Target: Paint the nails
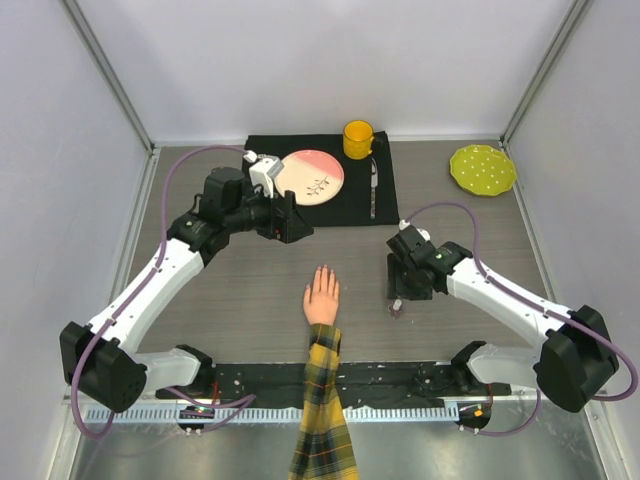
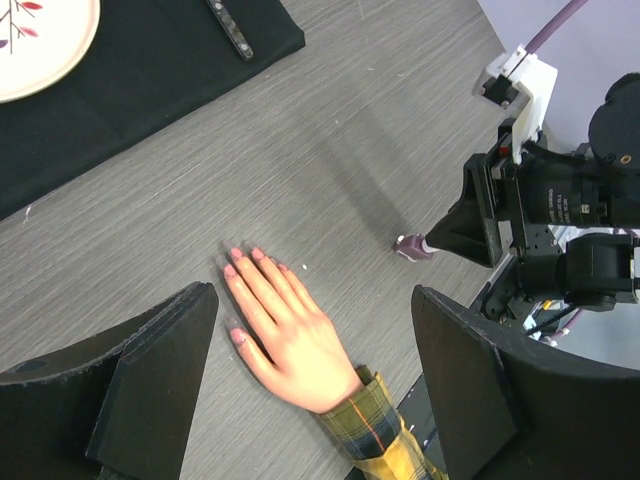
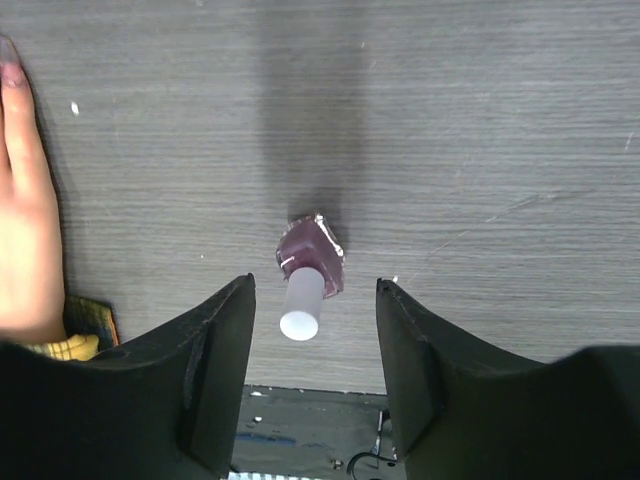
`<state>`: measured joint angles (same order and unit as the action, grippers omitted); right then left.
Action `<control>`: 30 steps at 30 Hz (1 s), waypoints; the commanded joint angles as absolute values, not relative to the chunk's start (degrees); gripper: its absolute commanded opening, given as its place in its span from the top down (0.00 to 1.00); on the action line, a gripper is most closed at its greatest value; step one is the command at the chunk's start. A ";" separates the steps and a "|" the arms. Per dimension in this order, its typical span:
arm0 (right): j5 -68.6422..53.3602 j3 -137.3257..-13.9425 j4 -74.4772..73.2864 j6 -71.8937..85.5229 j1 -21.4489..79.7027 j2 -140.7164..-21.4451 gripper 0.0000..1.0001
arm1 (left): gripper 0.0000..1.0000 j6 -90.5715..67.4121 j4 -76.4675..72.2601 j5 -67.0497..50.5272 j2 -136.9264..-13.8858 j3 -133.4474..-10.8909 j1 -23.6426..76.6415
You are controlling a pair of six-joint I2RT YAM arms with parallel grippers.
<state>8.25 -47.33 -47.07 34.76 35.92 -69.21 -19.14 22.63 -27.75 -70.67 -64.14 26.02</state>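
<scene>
Only the right wrist view shows the right gripper [image 3: 315, 288] with jaws spread either side of the purple polish bottle [image 3: 310, 258], not touching it. The left gripper [image 2: 312, 293] is spread too; its view shows the pinkish nails [image 2: 240, 255] of the mannequin hand [image 2: 290, 340] lying flat on the table [image 2: 400, 120].

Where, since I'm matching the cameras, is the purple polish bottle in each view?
Top external: polish bottle right of centre, at the right gripper.
Left wrist: bottle right of centre.
Right wrist: bottle centre, between the fingers.
Shared landmark: mannequin hand, left of the bottle in every view.

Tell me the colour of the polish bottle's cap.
White cap, clearest in the right wrist view.
</scene>
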 commanded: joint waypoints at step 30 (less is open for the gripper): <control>-26.17 -59.14 -37.36 15.39 38.58 -69.52 0.99 | 0.17 -8.28 16.08 -51.24 -75.06 -59.51 34.53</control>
